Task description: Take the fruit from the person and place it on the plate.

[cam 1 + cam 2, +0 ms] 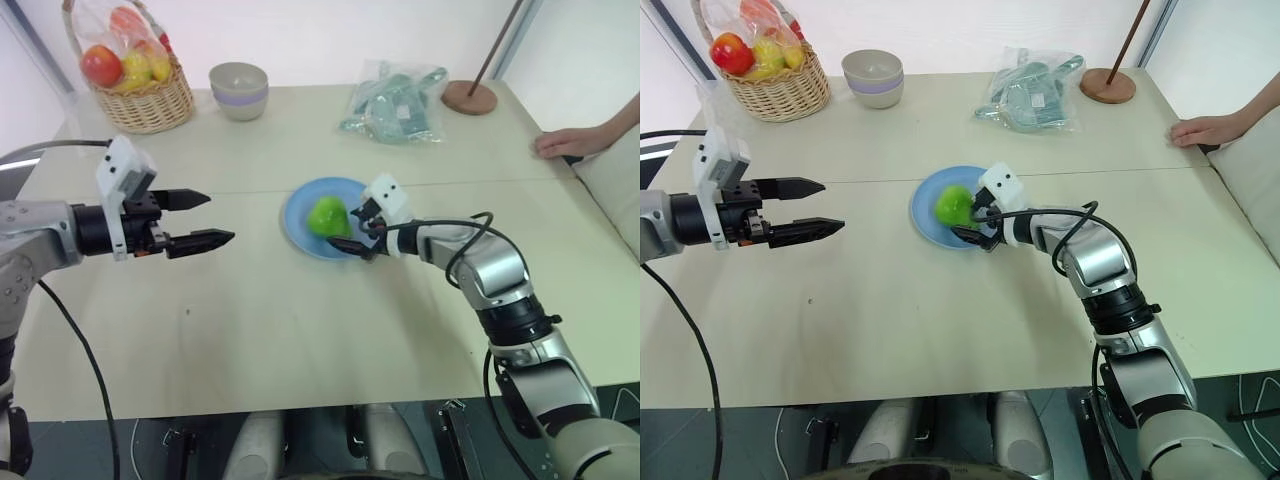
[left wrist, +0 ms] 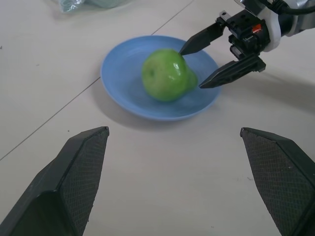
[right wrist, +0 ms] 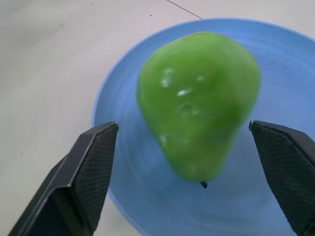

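Note:
The green pear-shaped fruit (image 1: 326, 215) lies on its side on the light-blue plate (image 1: 298, 205) at the middle of the table. My right gripper (image 1: 348, 228) is open at the plate's right side, one finger on each side of the fruit's narrow end, with a gap to the fruit on both sides in the right wrist view (image 3: 197, 98). My left gripper (image 1: 220, 218) hovers open and holds nothing, left of the plate and pointing toward it. The person's hand (image 1: 565, 143) rests on the table's far right edge.
A wicker basket (image 1: 150, 105) with bagged red and yellow fruits stands at the back left, and a beige-and-lilac bowl (image 1: 239, 90) sits beside it. A clear plastic bag (image 1: 395, 100) and a round wooden stand base (image 1: 469, 97) are at the back right.

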Robot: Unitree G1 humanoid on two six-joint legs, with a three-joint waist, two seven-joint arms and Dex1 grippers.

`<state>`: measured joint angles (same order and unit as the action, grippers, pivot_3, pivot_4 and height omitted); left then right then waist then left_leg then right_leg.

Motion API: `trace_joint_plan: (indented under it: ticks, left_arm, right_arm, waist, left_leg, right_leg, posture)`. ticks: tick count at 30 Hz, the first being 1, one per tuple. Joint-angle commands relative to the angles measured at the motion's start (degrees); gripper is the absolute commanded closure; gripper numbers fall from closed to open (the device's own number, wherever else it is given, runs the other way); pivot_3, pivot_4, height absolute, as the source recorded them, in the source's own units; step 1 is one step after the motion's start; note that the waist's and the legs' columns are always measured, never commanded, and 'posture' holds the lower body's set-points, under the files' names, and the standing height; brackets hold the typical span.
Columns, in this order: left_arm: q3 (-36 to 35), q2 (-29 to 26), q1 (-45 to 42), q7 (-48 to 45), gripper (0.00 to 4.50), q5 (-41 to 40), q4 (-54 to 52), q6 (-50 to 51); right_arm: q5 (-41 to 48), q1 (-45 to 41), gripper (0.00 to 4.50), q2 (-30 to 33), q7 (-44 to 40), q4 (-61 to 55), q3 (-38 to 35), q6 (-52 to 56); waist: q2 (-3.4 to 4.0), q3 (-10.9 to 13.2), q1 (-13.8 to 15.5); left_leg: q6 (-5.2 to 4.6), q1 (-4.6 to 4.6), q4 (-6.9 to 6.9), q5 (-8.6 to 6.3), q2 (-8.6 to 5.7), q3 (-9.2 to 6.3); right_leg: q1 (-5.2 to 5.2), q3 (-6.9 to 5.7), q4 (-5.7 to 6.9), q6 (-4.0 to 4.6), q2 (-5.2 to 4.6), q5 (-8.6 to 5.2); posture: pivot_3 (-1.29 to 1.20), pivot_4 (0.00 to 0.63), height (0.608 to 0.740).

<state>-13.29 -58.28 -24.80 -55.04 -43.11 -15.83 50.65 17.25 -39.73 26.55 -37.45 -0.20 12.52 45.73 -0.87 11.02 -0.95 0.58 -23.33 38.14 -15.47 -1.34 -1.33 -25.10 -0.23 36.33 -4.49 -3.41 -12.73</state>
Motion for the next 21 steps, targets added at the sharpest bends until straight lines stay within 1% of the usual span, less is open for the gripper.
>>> trace_joint_plan:
  ticks: [1,4,7,9,12,14,21]
  left_arm:
    - [-2.08,-0.9,-0.49,-0.33,0.0,-0.23,-0.82,-0.74]
    - [-2.36,-0.97,-0.08,-0.46,0.0,-0.38,-1.06,-0.71]
    - [-2.62,-1.11,0.52,-0.79,0.0,-0.32,-1.1,-0.94]
    - [-2.75,-1.14,0.76,-0.97,0.0,-0.31,-1.09,-1.05]
    - [-2.68,-1.09,1.03,-1.46,0.0,-0.13,-0.88,-1.37]
    - [-2.45,-1.04,1.05,-1.83,0.0,-0.05,-0.74,-1.52]
    - [-1.49,-0.8,0.18,-3.12,0.0,0.16,0.03,-2.18]
  right_arm:
    - [2.65,-0.8,0.03,4.59,-1.99,-7.52,-6.07,2.51]
    - [5.56,0.43,0.03,9.11,-4.32,-13.3,-9.44,4.78]
    - [9.48,3.05,0.03,14.75,-8.04,-19.86,-14.39,6.37]
    - [11.97,4.31,0.03,16.89,-9.21,-22.45,-17.38,7.16]
    - [17.11,6.27,0.03,18.65,-10.0,-25.6,-23.11,9.18]
    - [19.15,7.41,0.03,19.32,-9.89,-26.96,-25.09,10.03]
    - [21.95,8.7,0.03,20.29,-7.44,-28.19,-26.89,10.9]
  waist:
    - [0.01,0.01,0.25]
    - [0.0,0.0,0.31]
    - [-0.01,-0.01,0.26]
    - [-0.01,-0.01,0.2]
    - [-0.01,0.0,0.09]
    - [-0.01,-0.01,0.15]
    - [-0.01,-0.01,0.2]
  left_leg:
    - [0.0,-0.01,0.0,0.0,0.0,0.0]
    - [0.0,-0.02,0.0,0.0,-0.04,-0.01]
    - [-0.01,-0.01,0.0,0.0,-0.03,-0.01]
    - [-0.01,-0.01,0.0,-0.01,0.0,-0.02]
    - [-0.01,0.0,0.0,-0.01,0.0,0.01]
    - [-0.01,0.02,0.0,0.0,0.03,0.01]
    - [-0.01,0.07,0.03,-0.01,0.03,0.01]
  right_leg:
    - [0.0,0.0,0.0,0.0,-0.01,0.0]
    - [0.01,0.0,-0.02,0.0,-0.06,0.0]
    - [0.02,-0.01,-0.04,0.0,-0.05,0.0]
    - [0.03,-0.01,-0.04,0.0,-0.03,0.0]
    - [0.03,0.0,-0.04,0.0,-0.04,0.0]
    - [0.04,0.0,-0.04,0.0,-0.01,0.0]
    - [0.12,0.0,-0.04,0.0,-0.01,-0.01]
  posture:
    - [0.0,0.15,0.74]
    - [0.0,0.15,0.74]
    - [0.0,0.15,0.74]
    - [0.0,0.15,0.74]
    - [0.0,0.15,0.74]
    - [0.0,0.15,0.74]
    - [0.0,0.15,0.74]
